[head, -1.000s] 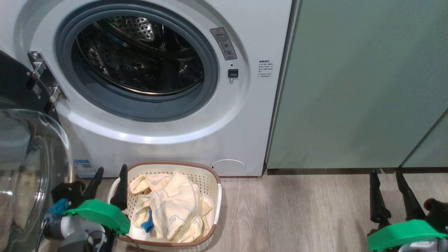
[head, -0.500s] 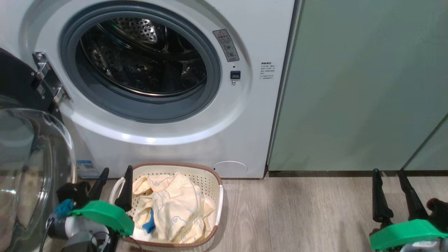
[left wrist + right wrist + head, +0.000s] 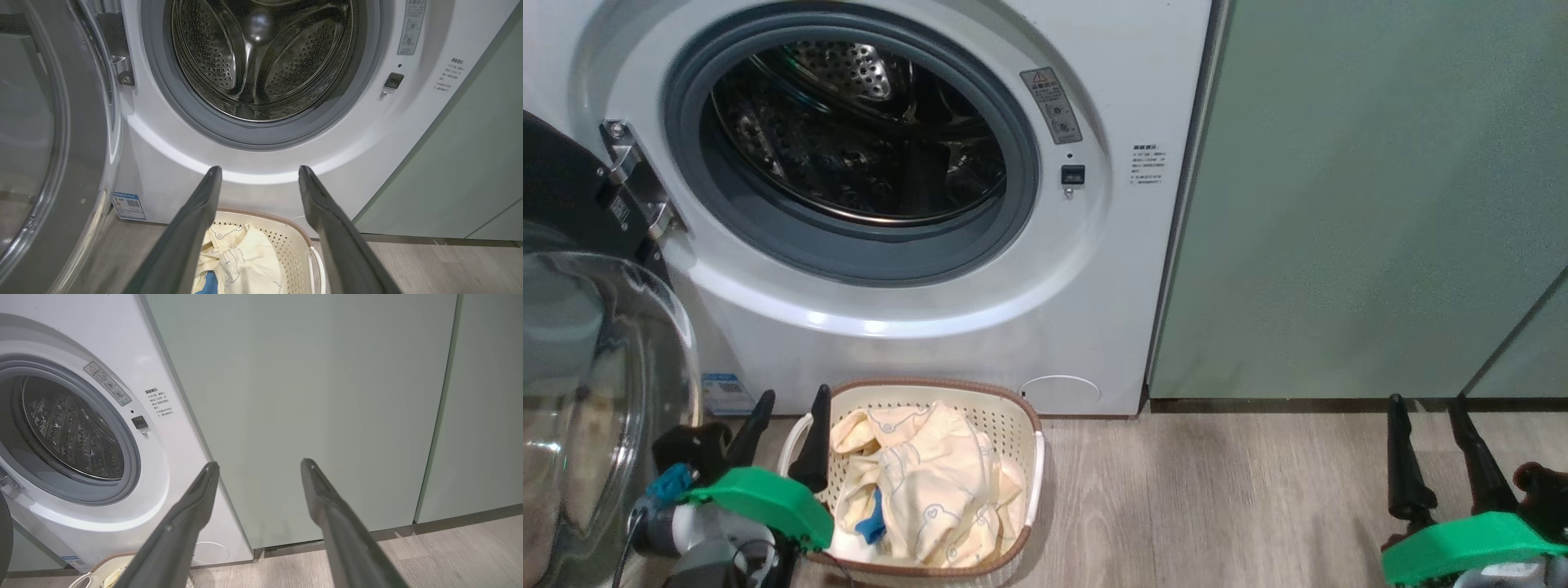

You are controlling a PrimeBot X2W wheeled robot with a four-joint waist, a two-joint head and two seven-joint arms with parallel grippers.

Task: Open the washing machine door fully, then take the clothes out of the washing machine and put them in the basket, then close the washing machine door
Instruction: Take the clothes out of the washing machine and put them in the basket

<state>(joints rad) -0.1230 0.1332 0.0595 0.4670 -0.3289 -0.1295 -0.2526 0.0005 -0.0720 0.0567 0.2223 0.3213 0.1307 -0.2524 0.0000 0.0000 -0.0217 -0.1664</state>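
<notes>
Two views catch the clothes (image 3: 931, 482) in the basket (image 3: 992, 416); right wrist, cabinets (image 3: 327, 396).

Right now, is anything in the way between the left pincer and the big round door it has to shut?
Nothing visible. The open left pincer hangs just beside the washing machine door, with nothing between them. The basket sits on its other side, low in front of the washing machine.

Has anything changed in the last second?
Only the head camera shifted a little; the whole picture slid right. Nothing was grabbed or let go. The left gripper and right gripper stay open and empty, the clothes stay in the basket, the washing machine door stays open.
</notes>
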